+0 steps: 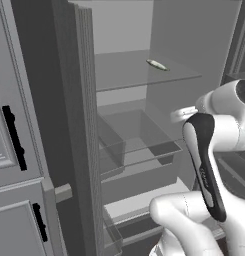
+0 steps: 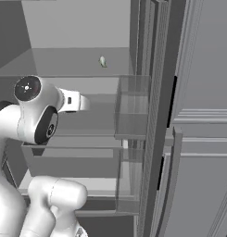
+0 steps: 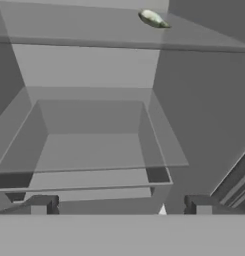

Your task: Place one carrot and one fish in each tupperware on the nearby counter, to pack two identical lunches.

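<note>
Open fridge, one fish counted
One fish (image 1: pixel 157 65) lies on the glass shelf (image 1: pixel 139 75); hand (image 3: pixel 121 206) fully open, empty.

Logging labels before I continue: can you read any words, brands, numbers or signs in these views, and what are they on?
None can be read.
A faint mark on the dark band of the robot arm is too small and blurred to read.
The fridge shelf and the fish carry no text.

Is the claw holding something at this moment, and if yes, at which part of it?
Nothing is held. The claw is open and empty, in front of a clear drawer; the fish lies apart on the glass shelf above.
</note>
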Available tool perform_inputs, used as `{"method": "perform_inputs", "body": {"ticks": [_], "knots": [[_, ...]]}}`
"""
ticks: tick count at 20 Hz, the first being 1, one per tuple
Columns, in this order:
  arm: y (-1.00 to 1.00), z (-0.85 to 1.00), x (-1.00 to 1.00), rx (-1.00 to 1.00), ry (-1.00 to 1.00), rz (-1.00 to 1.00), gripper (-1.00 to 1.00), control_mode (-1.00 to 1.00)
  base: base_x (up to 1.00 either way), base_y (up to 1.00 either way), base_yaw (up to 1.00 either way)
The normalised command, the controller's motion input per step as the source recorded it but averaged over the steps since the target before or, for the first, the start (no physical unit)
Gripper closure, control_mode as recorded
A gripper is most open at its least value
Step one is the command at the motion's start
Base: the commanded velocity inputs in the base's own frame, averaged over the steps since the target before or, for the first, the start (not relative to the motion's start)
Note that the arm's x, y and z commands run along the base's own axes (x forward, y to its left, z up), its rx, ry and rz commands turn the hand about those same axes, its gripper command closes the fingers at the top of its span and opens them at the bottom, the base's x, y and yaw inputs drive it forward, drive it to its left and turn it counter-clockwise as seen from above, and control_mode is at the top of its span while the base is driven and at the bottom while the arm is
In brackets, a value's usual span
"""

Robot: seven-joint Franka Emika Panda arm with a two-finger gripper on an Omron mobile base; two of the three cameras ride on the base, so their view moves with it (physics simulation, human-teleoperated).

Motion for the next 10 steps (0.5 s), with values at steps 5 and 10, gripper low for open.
{"method": "perform_inputs", "body": {"ticks": [5,10], "knots": [[0.0,0.59,0.32,0.0,0.0,0.0,-1.0,-1.0,0.0,0.0,0.0],[-0.06,0.26,0.69,0.0,0.0,0.0,-1.0,-1.0,0.0,0.0,0.0]]}}
